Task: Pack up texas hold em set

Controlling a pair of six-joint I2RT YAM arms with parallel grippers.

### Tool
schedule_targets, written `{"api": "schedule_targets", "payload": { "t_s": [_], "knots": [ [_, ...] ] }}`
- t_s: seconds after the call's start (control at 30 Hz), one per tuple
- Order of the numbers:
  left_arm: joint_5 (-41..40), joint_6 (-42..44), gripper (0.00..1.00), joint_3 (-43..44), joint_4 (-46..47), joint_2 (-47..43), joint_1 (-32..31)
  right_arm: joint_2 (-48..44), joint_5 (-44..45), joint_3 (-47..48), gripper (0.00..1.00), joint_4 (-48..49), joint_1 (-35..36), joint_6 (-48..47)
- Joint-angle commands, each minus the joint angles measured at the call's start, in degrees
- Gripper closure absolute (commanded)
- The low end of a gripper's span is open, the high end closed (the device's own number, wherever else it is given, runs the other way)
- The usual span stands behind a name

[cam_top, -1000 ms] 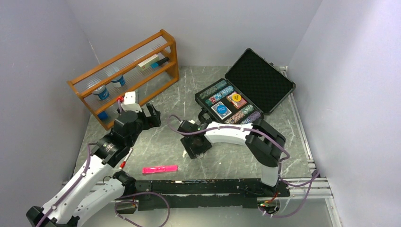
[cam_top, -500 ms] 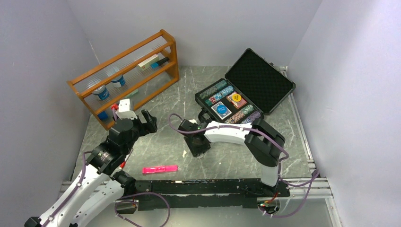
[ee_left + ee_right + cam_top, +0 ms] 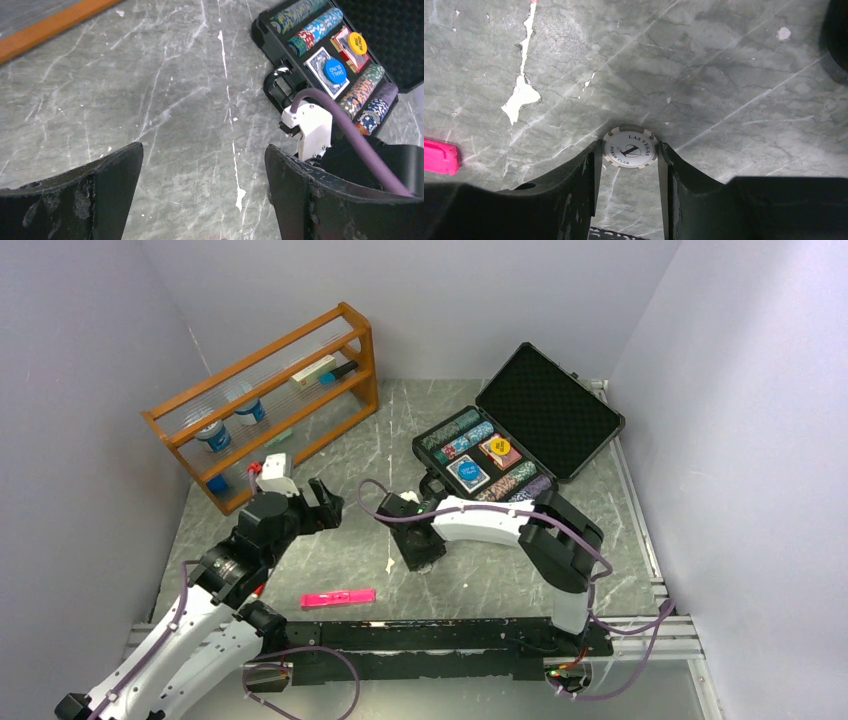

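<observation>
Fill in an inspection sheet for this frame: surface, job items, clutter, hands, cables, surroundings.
Surface: grey marbled tabletop, scuffed with white marks.
Job's things: black foam-lined case open, holding chip rows, card decks, blue button and yellow button; one white round poker chip outside the case.
Clutter: pink marker; orange wooden rack holding small containers.
Hands: left hand open, empty; right hand closed on the white chip.
Cables: purple cables along both arms.
Surroundings: plain pale walls on three sides.
</observation>
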Motion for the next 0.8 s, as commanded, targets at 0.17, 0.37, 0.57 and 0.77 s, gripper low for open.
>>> {"api": "schedule_targets", "payload": {
  "t_s": [0.17,0.37,0.57,0.77],
  "knots": [
    [10.08,-3.10,0.04,-2.99,7.84,1.82,0.15,-9.84,4.25,-0.37,0.68,3.89,-1.83,6.57],
    [18.76,-6.41,0.09,-7.33,15.75,3.85,0.16,-16.78,5.81,-4.78,0.68,12.15,-3.81,14.44],
    [25.43,-7.72,0.04,-13.33,27.95,6.67,0.07,-24.22,6.48,-8.97,0.69,20.99,-6.54,21.36],
    [31.99,-8.64,0.08,-17.32,42.38,12.34,-0.02,-27.76,-2.73,-14.62,0.69,29.87,-12.19,28.99]
  ]
}}
